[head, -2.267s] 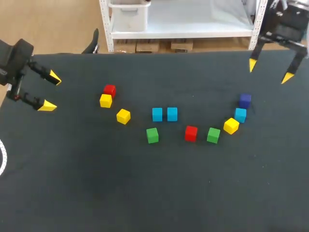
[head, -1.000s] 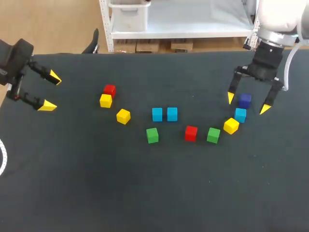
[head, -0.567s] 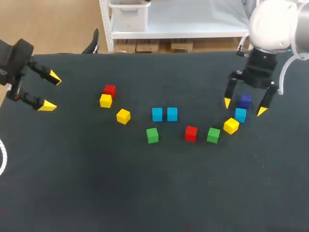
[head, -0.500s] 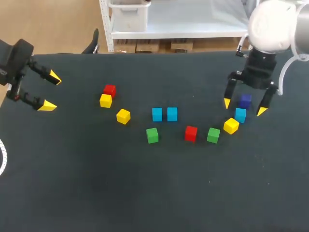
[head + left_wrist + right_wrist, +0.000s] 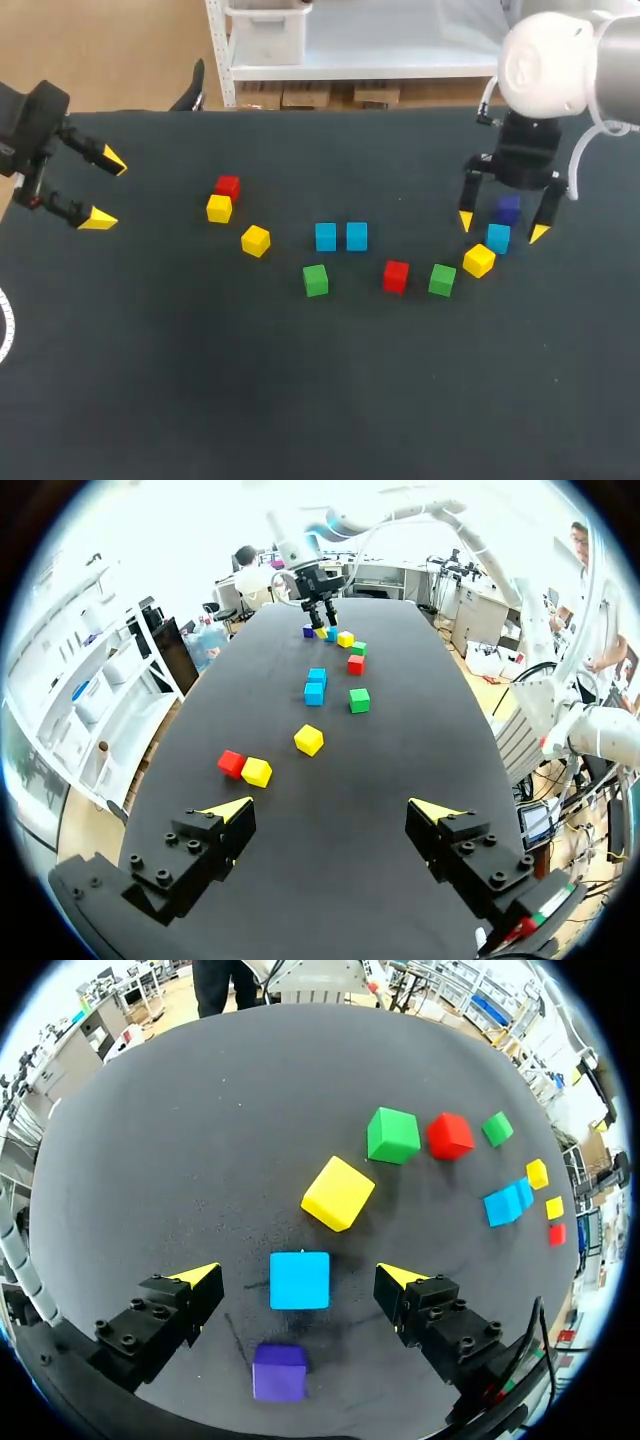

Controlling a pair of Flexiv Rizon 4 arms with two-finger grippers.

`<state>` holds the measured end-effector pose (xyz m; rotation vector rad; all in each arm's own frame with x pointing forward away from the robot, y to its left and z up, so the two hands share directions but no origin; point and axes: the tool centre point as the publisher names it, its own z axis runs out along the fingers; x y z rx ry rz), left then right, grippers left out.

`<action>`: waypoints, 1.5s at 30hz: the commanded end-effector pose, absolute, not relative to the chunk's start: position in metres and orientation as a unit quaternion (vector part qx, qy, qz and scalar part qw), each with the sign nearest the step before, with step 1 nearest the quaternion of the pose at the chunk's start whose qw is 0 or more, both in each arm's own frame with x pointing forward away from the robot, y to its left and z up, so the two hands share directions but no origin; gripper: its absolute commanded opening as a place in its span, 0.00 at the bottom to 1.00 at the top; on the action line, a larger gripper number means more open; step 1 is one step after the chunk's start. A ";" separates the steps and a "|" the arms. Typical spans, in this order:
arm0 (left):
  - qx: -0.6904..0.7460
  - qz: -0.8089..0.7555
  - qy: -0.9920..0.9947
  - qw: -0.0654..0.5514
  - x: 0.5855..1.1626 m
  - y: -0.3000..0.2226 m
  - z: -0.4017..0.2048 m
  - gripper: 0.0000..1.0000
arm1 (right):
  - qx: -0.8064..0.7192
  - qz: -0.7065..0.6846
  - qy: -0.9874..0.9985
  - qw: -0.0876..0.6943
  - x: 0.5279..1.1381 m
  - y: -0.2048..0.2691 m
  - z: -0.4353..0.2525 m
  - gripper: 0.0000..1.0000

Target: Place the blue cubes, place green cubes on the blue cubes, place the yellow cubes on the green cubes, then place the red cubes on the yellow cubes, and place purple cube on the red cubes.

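Cloth, black and matte, covers the table (image 5: 300, 400), and 11 cubes rest singly on it in a loose arc. My right gripper (image 5: 501, 227) hangs low over the arc's right end with its 2 fingers spread wide, and the lone blue cube (image 5: 498, 238) sits between the yellow tips with a gap on each side, touching neither; the right wrist view shows the same cube (image 5: 299, 1279) centred between my fingers (image 5: 203, 1274). The purple cube (image 5: 508, 209) lies just behind it, back under my wrist, apart from it. Ahead of my tips, the near yellow cube (image 5: 478, 260) sits tilted just beside the blue one, then the right green cube (image 5: 442, 280) and the middle red cube (image 5: 396, 276) follow in a row. Near the table's centre, the blue pair (image 5: 341, 237) stands side by side, a small gap between them, with the left green cube (image 5: 316, 280) just in front. Farther left lies the single yellow cube (image 5: 256, 241), then the far yellow cube (image 5: 219, 208) just beside the far red cube (image 5: 227, 186). My left gripper (image 5: 106, 190) hovers at the table's left edge, well apart from every cube, fingers wide and holding nothing.
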<state>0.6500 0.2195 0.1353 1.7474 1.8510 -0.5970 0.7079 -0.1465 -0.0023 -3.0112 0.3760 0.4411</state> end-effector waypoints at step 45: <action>0.646 -0.221 0.682 0.261 0.651 0.220 0.135 1.00 | -0.825 0.219 0.502 0.139 0.731 -0.133 0.006 0.00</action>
